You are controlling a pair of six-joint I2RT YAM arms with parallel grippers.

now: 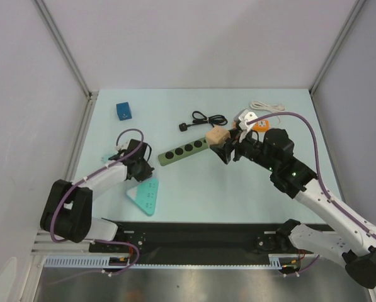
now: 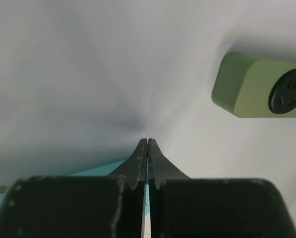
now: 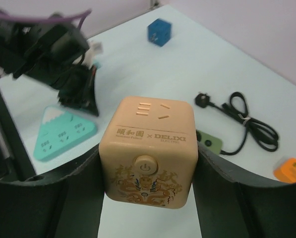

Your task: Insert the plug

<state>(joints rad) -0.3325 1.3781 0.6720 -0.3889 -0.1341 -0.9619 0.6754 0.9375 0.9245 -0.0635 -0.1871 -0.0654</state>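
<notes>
**Fig. 1.** Pale teal table (image 1: 194, 182) inside 3 white walls (image 1: 194, 38). We see the right gripper (image 3: 148, 188) part-spread, clamping a beige cube (image 3: 148, 148) over the green strip (image 1: 184, 151); it reads "DELIXI", perhaps "ELECTRIC" beneath. The left gripper (image 2: 147, 148) is closed, empty. A black plug (image 1: 183, 128) lies beyond the strip.

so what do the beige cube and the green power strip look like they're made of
Beige cube: probably moulded plastic, smooth satin finish; rounded corners, soft sheen, printed logo and gold pattern. Green power strip: likely matte plastic; even colour, rounded edges, no glare, black socket insert.
</notes>
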